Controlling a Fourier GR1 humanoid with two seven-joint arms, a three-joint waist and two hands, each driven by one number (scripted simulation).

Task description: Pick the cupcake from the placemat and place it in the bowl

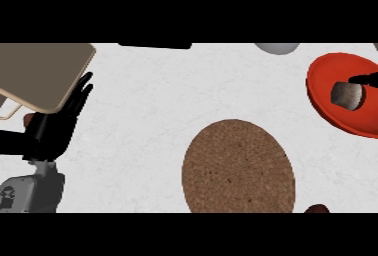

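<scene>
The cupcake (346, 95), grey-brown, lies inside the red bowl (332, 117) at the right edge of the head view. Only a black bit of my right hand (366, 79) shows, coming in from the right edge just above the cupcake; whether it touches the cupcake is unclear. The round brown woven placemat (238, 167) lies in the lower middle with nothing on it. My left hand (55, 125) rests at the left, fingers straight and pointing up, holding nothing.
A tan board (40, 70) lies at the upper left, by my left hand's fingertips. A grey round object (277, 47) and a black object (155, 45) sit at the far edge. A dark reddish thing (317, 209) peeks in at the bottom right.
</scene>
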